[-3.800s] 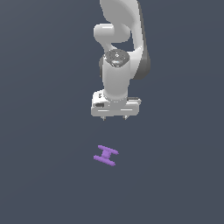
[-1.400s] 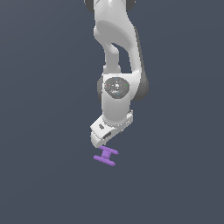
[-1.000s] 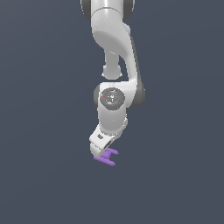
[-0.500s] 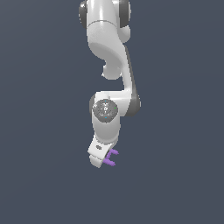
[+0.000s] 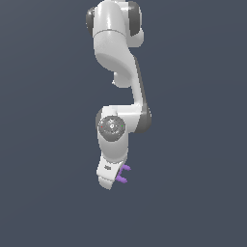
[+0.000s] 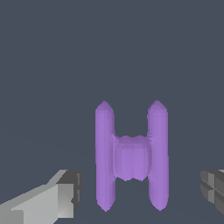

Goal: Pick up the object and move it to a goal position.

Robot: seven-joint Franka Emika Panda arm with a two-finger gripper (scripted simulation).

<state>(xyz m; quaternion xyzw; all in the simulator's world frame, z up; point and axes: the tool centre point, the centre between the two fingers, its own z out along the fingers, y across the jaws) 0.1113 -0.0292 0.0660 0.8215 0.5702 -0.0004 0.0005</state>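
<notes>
The object is a small purple H-shaped piece (image 6: 131,157) lying on the flat dark grey floor. In the wrist view it lies between my two fingertips, its two bars parallel to them, with a gap on each side. One fingertip (image 6: 65,194) is on one side and the other (image 6: 214,190) on the opposite side. My gripper (image 6: 140,192) is open and touches nothing. In the exterior view the white gripper (image 5: 110,179) is low over the piece and hides most of it; only the purple ends (image 5: 123,174) show at its right side.
The white arm (image 5: 116,72) rises straight above the gripper in the exterior view. The dark grey floor (image 5: 193,183) is plain, with no other object or marker in view.
The arm has come down from well above the piece and turned its wrist. The gripper now straddles the piece, which has stayed in place.
</notes>
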